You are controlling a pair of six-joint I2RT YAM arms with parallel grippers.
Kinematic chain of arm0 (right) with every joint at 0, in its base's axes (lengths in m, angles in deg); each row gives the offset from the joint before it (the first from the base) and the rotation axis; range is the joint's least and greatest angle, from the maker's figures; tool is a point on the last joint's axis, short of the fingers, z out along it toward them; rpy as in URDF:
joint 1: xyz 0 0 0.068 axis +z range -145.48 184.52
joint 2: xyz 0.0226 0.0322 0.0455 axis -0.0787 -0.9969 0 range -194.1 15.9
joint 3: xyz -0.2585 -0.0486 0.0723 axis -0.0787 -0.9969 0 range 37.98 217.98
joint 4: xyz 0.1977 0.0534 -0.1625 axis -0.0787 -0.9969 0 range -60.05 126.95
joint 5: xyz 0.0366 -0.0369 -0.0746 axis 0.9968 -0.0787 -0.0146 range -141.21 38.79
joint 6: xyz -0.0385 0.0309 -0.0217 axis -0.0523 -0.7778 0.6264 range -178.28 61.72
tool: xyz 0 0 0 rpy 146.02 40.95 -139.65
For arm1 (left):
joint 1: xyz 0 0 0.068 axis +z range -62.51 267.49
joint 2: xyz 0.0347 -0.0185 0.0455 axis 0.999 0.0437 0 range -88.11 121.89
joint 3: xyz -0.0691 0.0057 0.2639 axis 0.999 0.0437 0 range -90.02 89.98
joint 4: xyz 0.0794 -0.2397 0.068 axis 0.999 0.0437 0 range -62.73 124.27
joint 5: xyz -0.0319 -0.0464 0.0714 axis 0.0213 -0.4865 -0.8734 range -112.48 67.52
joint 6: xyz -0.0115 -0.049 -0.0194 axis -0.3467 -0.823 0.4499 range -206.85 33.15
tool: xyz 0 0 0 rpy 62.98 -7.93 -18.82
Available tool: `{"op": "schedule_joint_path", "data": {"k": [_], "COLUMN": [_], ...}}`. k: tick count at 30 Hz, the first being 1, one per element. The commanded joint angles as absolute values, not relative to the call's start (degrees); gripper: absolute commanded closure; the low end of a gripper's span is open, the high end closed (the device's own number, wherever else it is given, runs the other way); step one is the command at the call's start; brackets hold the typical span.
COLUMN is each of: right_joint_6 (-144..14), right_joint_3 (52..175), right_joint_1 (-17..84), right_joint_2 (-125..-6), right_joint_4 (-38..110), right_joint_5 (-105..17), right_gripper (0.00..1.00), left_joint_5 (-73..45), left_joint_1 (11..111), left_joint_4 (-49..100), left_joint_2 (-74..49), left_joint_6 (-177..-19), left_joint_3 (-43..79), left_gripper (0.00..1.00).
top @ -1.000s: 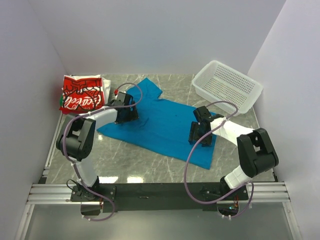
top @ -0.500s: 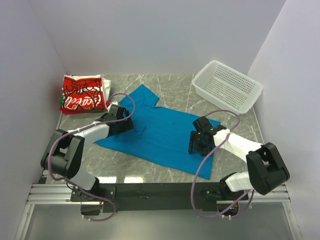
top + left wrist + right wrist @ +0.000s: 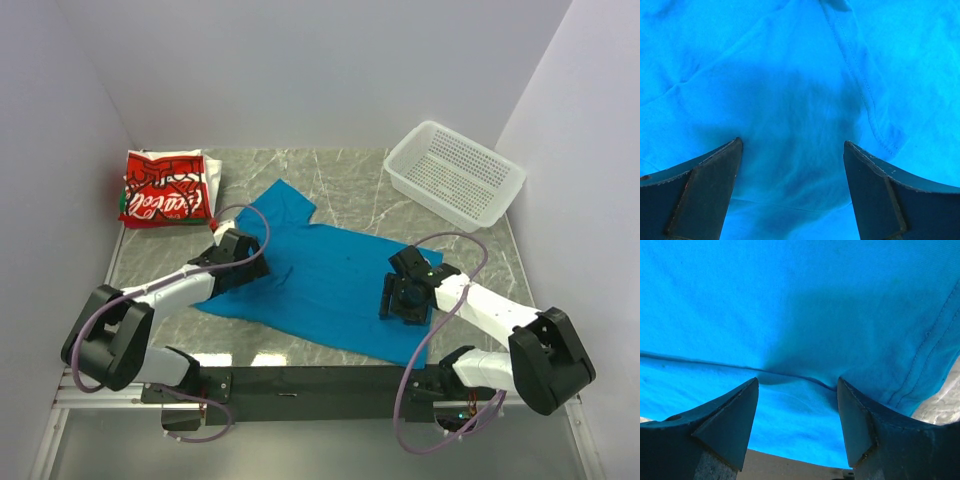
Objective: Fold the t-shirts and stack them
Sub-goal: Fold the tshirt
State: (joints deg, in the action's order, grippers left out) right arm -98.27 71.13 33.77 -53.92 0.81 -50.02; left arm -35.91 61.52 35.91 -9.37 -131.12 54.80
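The bright-blue t-shirt [image 3: 325,265] lies spread flat across the middle of the marble table and fills the left wrist view [image 3: 790,65] and the right wrist view [image 3: 790,295]. My left gripper [image 3: 262,268] is low on its left part, jaws apart, with cloth between the tips [image 3: 792,150]. My right gripper [image 3: 400,302] is low on its right part near the hem, jaws apart, with a crease of cloth between the tips [image 3: 797,385]. The folded red-and-white t-shirt [image 3: 160,188] lies at the far left corner, away from both grippers.
A white perforated basket [image 3: 455,172] stands at the far right. White walls close in the left, back and right. The black rail [image 3: 320,385] with the arm bases runs along the near edge. Bare marble [image 3: 944,407] shows beside the shirt's hem.
Both grippers have moved toward the near edge, and the blue shirt has slid with them, away from the red-and-white shirt and the basket.
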Motion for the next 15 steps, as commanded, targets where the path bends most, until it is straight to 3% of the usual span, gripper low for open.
{"op": "schedule_joint_path", "data": {"k": [1,9,15], "right_joint_6": [-99.3,-98.0,-95.6], "right_joint_3": [69.7,83.2,88.2], "right_joint_1": [34.5,34.3,30.4], "right_joint_2": [-53.1,-52.5,-54.9], "right_joint_4": [-2.9,-9.4,-8.6], "right_joint_5": [-49.9,-54.8,-56.0], "right_gripper": [0.29,0.27,0.25], "left_joint_5": [-36.4,-43.4,-44.7], "left_joint_1": [60.1,60.1,60.2], "left_joint_4": [46.0,54.4,57.5], "left_joint_2": [-9.9,-9.1,8.3], "left_joint_6": [-134.8,-130.2,-124.9], "left_joint_3": [56.5,37.6,12.3], "left_gripper": [0.11,0.06,0.03]}}
